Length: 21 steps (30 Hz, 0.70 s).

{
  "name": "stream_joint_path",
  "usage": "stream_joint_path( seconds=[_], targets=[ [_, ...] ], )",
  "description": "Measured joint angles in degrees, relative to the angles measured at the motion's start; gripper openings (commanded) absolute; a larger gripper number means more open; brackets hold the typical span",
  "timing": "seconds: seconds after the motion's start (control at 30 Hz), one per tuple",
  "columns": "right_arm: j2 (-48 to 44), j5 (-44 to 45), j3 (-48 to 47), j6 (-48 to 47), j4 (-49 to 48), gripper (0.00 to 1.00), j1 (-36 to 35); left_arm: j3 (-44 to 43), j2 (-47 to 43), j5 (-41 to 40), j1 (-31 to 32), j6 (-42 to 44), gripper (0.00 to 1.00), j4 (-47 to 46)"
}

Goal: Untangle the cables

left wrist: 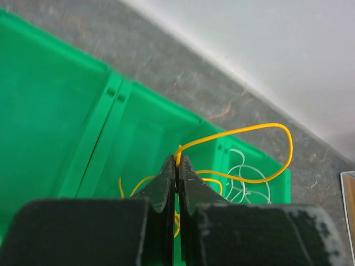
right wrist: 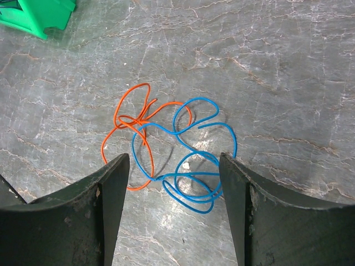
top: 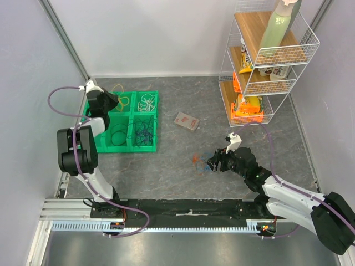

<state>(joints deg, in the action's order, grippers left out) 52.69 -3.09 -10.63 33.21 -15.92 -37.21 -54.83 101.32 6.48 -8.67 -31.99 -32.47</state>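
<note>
Top external view renders the cables small and faint. In the green tray (top: 154,119), which sits at the far left corner of the table (top: 183,183), the 2 near compartments hold dark loops (top: 143,133) whose colour cannot be told. The left gripper (top: 113,101) covers part of the far left compartment. The right gripper (top: 213,163) hides one edge of the tangle on the bare table, right of the middle and toward the near edge.

Left wrist view cuts the tray off at the frame. The fingers are pressed together on a yellow cable (left wrist: 272,130), a thin wire rising from the pinch in 1 wide open loop above the tray. Its lower strands disappear behind the fingers. A white cable (left wrist: 244,177) lies curled in the next compartment, partly behind the yellow one.

Right wrist view is clearest. An orange cable (right wrist: 119,119) and a blue cable (right wrist: 194,102) lie flat, crossing and interlocked near the middle. The jaws stand spread to either side of them, touching neither, and the left finger cuts off the orange loop's lower edge.
</note>
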Motion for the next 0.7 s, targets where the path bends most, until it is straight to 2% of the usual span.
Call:
stream_joint_path(
  seconds=[0.07,0.17,0.2,0.27,0.37,0.53,0.7],
  targets=[
    [-0.09,-0.07,0.0,0.0,0.02,0.73,0.0,-2.34,0.07,-0.9,0.07,-0.7,0.02,5.84],
    [-0.52,-0.07,0.0,0.0,0.02,0.73,0.0,-10.93,2.1,-1.97,0.07,-1.2,0.03,17.27],
    [-0.68,-0.07,0.0,0.0,0.02,0.73,0.0,-13.33,2.69,-2.21,0.07,-1.29,0.06,20.04],
    [-0.98,-0.07,0.0,0.0,0.02,0.73,0.0,-16.2,3.15,-3.15,0.07,-1.68,0.17,24.26],
    [-1.03,-0.07,0.0,0.0,0.0,0.74,0.0,-17.38,3.19,-3.91,0.07,-2.47,0.2,30.16],
    [-0.7,-0.11,0.0,0.0,0.0,0.73,0.0,-19.41,4.74,-3.78,0.07,-3.17,0.41,39.39],
    [-0.26,-0.11,0.0,0.0,-0.13,0.73,0.04,-19.69,3.78,-3.3,0.13,-3.61,0.46,43.6]
  ],
)
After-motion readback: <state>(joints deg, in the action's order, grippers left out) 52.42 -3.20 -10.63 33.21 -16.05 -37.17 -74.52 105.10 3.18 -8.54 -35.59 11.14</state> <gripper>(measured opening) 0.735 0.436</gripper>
